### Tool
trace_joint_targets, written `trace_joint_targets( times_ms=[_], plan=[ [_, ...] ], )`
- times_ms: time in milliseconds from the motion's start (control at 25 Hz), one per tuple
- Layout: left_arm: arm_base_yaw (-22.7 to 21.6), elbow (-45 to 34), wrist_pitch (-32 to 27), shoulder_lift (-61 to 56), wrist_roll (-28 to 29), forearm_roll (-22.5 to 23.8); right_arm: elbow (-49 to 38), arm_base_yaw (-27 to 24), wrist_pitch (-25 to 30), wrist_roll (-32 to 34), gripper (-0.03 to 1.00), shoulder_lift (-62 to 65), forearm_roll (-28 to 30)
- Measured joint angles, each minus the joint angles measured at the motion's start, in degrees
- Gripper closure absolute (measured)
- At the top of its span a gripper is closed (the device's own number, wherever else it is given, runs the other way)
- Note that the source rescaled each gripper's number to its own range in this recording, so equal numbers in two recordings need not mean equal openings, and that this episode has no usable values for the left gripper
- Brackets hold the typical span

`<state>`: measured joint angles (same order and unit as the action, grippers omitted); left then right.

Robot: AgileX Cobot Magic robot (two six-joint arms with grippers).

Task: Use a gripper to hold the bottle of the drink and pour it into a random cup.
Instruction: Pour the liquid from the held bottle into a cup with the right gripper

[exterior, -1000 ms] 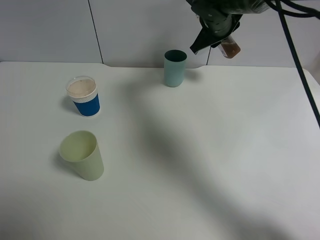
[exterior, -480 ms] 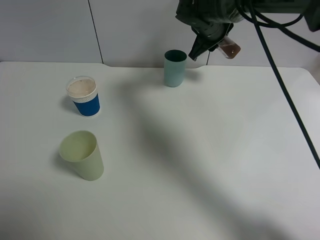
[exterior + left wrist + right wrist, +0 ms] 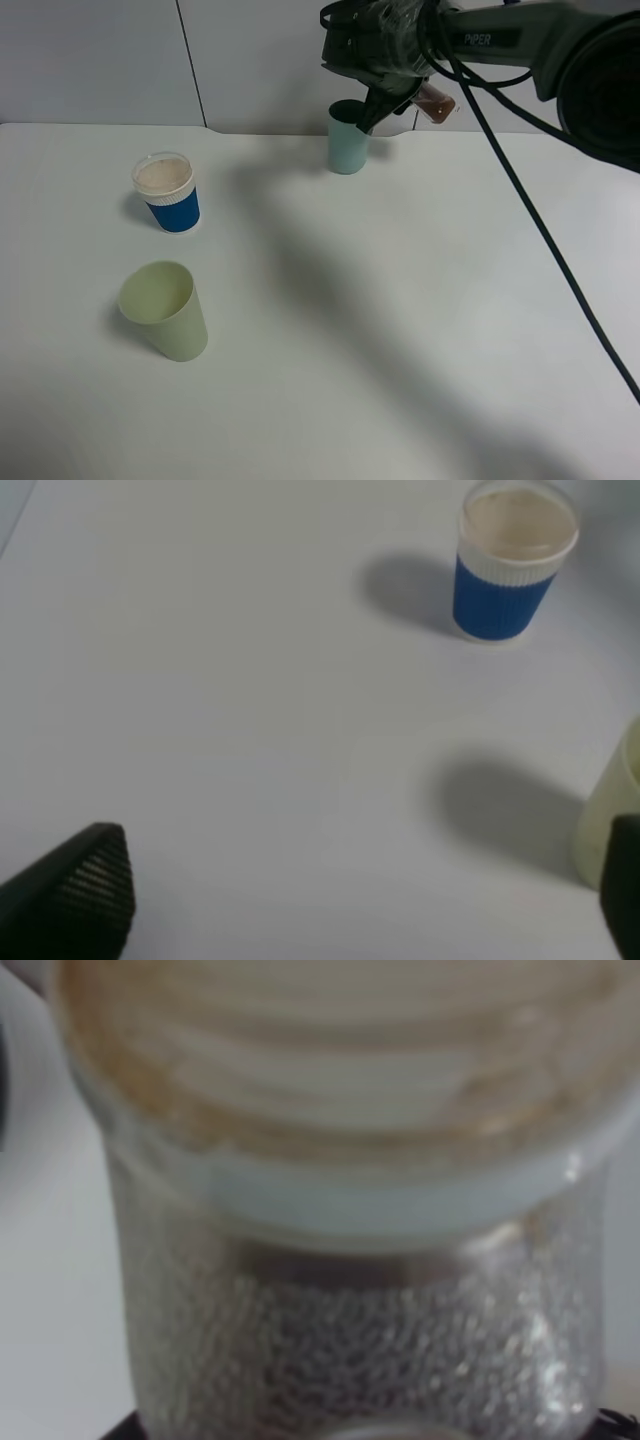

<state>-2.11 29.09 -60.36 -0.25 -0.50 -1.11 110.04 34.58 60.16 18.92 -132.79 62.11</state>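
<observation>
my right gripper (image 3: 392,92) has swung left since a second ago, clamped on the bottle (image 3: 436,101), which tilts near the teal cup (image 3: 348,142) at the table's (image 3: 420,300) far edge. my left gripper (image 3: 350,890) has its jaws spread wide. one bottle; three cups, counting the blue cup (image 3: 172,198) and pale cup (image 3: 166,312).

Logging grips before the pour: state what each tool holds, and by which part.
The right tool holds the bottle by its body, base end sticking out; the left tool holds nothing.
</observation>
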Motion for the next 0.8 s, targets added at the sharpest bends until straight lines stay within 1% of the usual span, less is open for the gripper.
trace_joint_targets(
  times_ms=[320,480,640,800],
  plan=[
    [0.0,0.0,0.0,0.0,0.0,0.0,0.6,0.8,1.0,-8.3,0.97,-0.8,2.5],
    [0.0,0.0,0.0,0.0,0.0,0.0,0.6,0.8,1.8,-10.0,0.97,-0.8,4.0],
    [0.0,0.0,0.0,0.0,0.0,0.0,0.6,0.8,2.4,-11.9,0.97,-0.8,4.2],
    [0.0,0.0,0.0,0.0,0.0,0.0,0.6,0.8,3.1,-16.0,0.97,-0.8,5.0]
  ],
)
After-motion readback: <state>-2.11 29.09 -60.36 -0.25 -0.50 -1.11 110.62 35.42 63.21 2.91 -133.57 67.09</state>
